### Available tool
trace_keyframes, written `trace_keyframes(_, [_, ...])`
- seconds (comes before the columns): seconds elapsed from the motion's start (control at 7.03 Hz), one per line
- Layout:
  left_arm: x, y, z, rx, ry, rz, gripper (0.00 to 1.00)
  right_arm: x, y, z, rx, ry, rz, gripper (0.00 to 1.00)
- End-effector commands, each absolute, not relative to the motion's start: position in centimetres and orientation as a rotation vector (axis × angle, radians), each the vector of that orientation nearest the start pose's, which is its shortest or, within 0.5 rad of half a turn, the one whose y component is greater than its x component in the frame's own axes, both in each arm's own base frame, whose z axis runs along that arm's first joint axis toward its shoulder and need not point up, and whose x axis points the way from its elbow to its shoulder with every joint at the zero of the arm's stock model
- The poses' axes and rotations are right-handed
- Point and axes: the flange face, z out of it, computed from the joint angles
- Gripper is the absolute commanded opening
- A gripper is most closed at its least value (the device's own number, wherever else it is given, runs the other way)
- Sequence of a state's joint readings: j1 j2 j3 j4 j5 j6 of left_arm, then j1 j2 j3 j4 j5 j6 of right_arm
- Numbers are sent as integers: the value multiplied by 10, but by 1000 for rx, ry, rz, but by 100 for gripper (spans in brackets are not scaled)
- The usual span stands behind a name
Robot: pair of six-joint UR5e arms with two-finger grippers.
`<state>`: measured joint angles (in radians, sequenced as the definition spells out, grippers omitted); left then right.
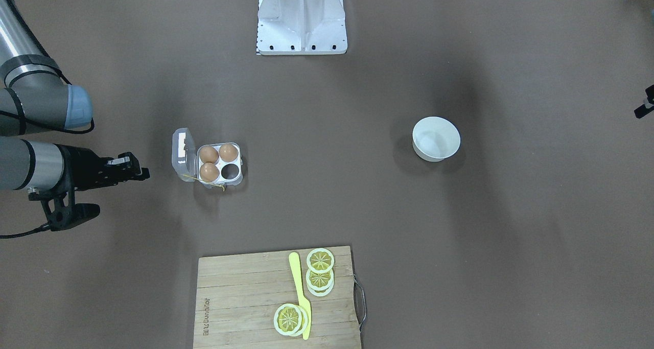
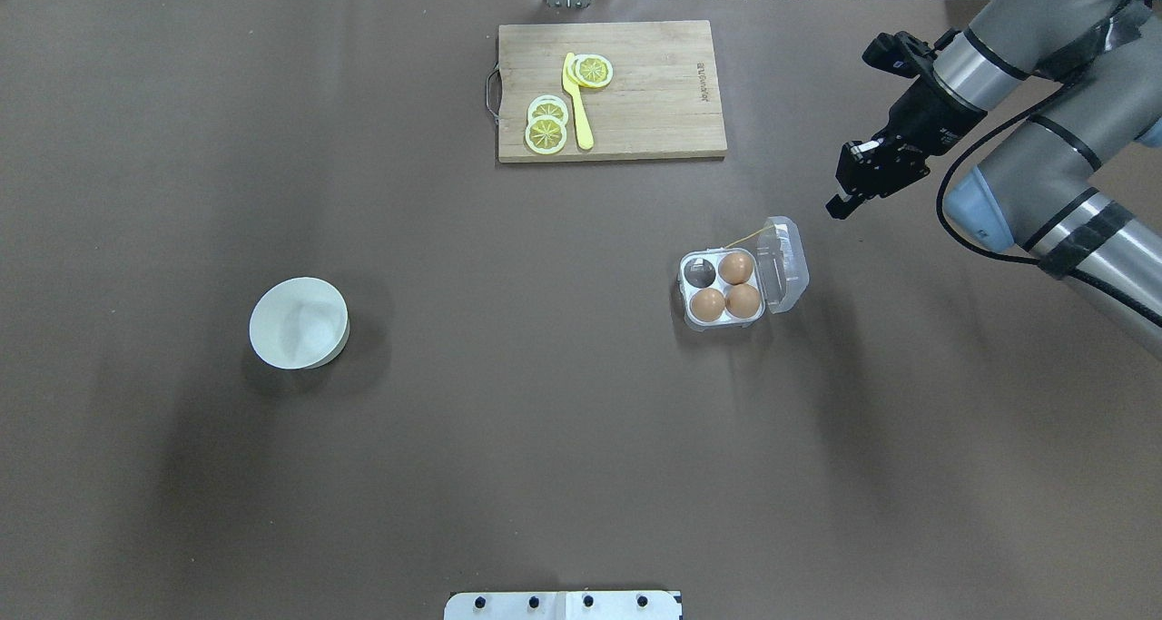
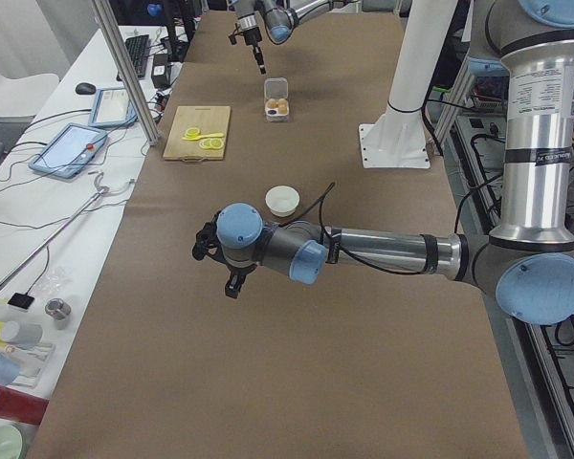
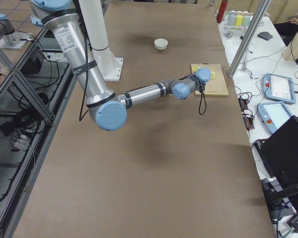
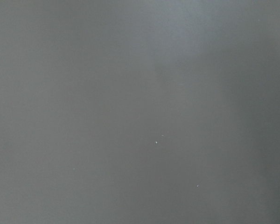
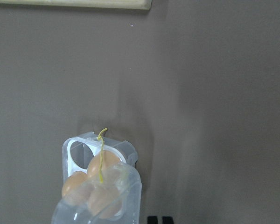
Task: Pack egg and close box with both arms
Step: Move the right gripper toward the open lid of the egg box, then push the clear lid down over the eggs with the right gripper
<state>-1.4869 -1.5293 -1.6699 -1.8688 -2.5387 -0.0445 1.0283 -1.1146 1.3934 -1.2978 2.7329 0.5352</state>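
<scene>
Box (image 2: 731, 289), lid (image 2: 782, 252) open, shows you three brown eggs (image 2: 743, 300), one cup (image 2: 700, 274) bare; right gripper (image 2: 837, 207) hangs near the lid, open a crack, empty. Left gripper (image 3: 231, 284): you cannot tell.

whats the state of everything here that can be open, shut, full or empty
box: lid open, three cups filled, one empty
eggs: three, seated in cups
bowl: upright, looks empty
right gripper: slightly open, holding nothing, apart from the box
left gripper: cannot tell open or shut
</scene>
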Motion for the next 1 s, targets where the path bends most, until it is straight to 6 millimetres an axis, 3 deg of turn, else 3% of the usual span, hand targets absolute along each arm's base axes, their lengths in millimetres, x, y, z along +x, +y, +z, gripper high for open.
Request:
trace_keyframes(0.0, [-12,-490,583,263,977,204,98,-334,-583,419,-188,-1218,-360,12])
trace_keyframes(0.28, [-12,-489,582,265,978,203,97,-347,-578,413,-196,-1222,-382,13])
trace_keyframes(0.85, [-18,-489,580,275,978,194,98,-353,-575,398,-209,-1280,-424,13])
